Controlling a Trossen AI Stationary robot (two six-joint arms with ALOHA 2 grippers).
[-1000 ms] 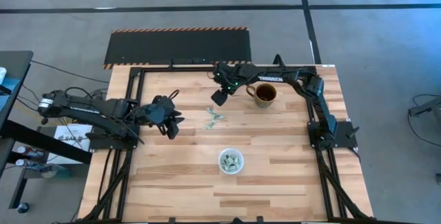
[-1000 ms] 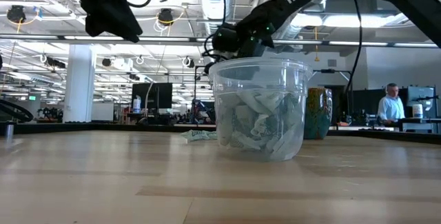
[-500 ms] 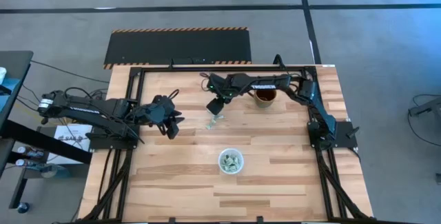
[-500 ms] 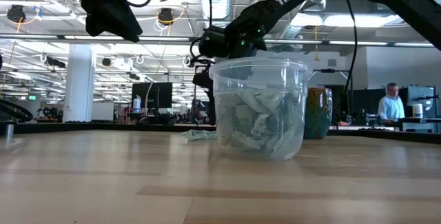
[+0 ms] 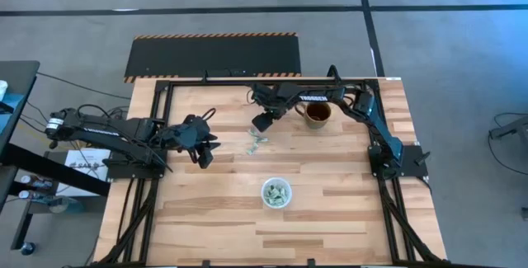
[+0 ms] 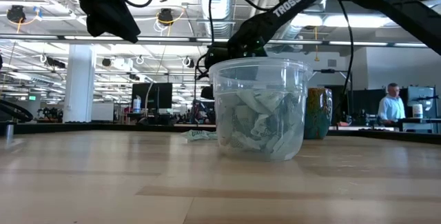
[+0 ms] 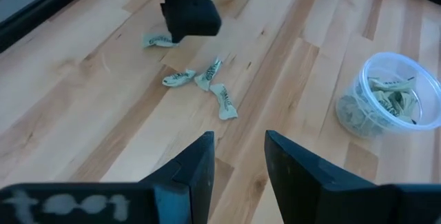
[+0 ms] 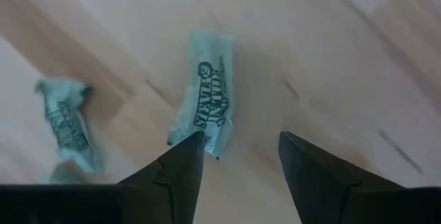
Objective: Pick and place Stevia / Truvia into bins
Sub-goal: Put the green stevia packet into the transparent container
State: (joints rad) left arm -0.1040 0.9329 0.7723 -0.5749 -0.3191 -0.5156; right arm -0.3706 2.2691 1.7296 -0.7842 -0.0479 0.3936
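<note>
Right tool [image 8: 238, 156] low over one Stevia sachet [image 8: 205, 107], fingers apart, empty; left arm idle.

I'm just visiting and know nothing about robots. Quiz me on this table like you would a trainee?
1. True or false: the clear cup already holds sachets.
2. Which gripper hangs right over the loose sachets: A) left gripper B) right gripper?
3. Fill in: the right gripper's fingers stand ____ above a sachet lying on the wood.

Key: 1 true; 2 B; 3 open.
</note>
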